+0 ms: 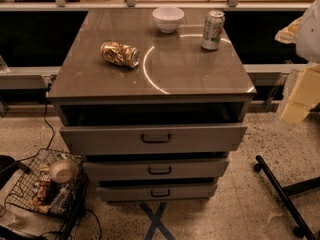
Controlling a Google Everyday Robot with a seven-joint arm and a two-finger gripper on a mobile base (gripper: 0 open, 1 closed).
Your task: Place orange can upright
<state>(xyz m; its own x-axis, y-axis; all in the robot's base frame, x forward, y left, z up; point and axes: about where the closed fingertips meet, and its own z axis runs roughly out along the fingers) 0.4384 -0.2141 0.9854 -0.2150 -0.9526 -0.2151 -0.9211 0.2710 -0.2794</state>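
The orange can point(119, 53) lies on its side on the left part of the grey cabinet top point(190, 74), with its silver end facing right and front. My gripper point(301, 98) hangs at the right edge of the view, beyond the cabinet's right side and far from the can. It holds nothing that I can see.
A white bowl point(168, 18) stands at the back middle of the top. A white-silver can point(213, 30) stands upright at the back right. The cabinet's three drawers point(155, 138) are pulled partly out. A wire basket point(47, 184) of items sits on the floor at left, and a black stand leg point(280, 189) at right.
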